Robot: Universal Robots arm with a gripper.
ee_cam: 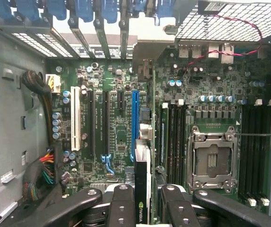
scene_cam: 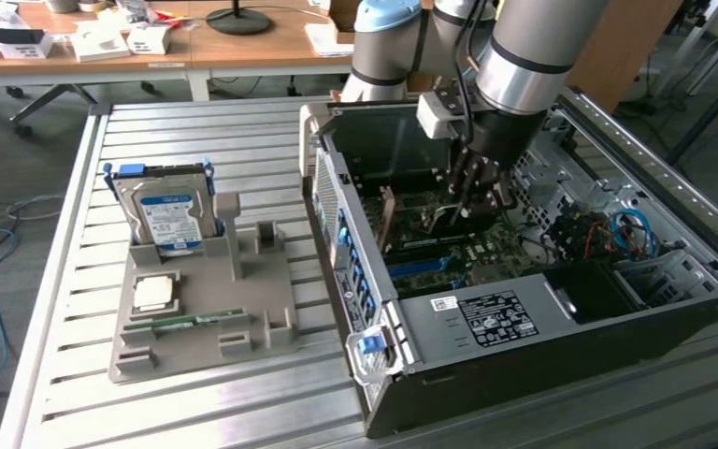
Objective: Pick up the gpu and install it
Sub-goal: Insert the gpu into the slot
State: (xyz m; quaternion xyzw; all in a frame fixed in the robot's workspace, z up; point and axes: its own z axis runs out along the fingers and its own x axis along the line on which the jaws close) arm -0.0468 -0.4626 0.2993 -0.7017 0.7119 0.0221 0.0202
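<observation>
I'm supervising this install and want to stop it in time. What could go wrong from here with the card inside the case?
1. The gpu, clamped in the gripper, looks offset from the blue slot; pressing down could miss it and hit board parts.
2. The memory slots lie close beside the card, so any drift may knock them.

I see the gpu (ee_cam: 142, 189) edge-on in the wrist view: a thin card with a dark face carrying a green logo, and a silver bracket at its far end by the case's rear wall. It stands upright over the motherboard (ee_cam: 116, 142), just beside the blue slot (ee_cam: 134, 123) and parallel to it, clamped between the gripper (ee_cam: 146, 201) fingers. I can't tell whether it's seated.
</observation>
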